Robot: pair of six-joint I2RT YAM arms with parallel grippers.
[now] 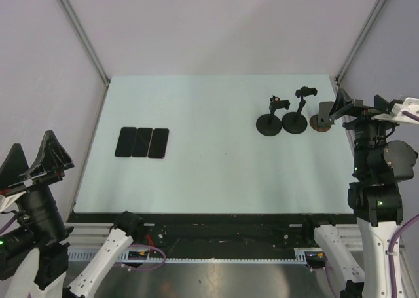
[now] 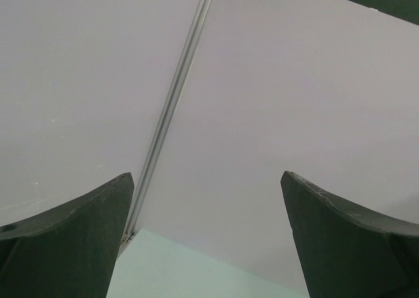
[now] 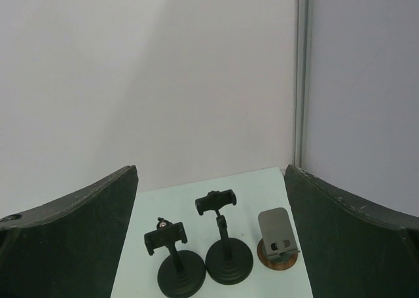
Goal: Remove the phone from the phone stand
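Observation:
Three dark phones [image 1: 142, 142] lie flat side by side on the left of the pale table [image 1: 209, 173]. Three phone stands stand at the right: two black clamp stands on round bases [image 1: 269, 123] [image 1: 294, 121] and a grey metal stand on a brown base [image 1: 322, 119]. No stand holds a phone. The right wrist view shows them too: black stands [image 3: 177, 272] [image 3: 228, 259] and the grey one [image 3: 278, 242]. My right gripper [image 1: 342, 108] [image 3: 211, 170] is open, raised just right of the grey stand. My left gripper [image 1: 34, 159] [image 2: 206, 180] is open, off the table's near left corner, pointing upward.
Pale enclosure walls with metal corner posts [image 1: 78, 29] [image 1: 366, 29] surround the table. A black rail [image 1: 209, 229] with cables runs along the near edge between the arm bases.

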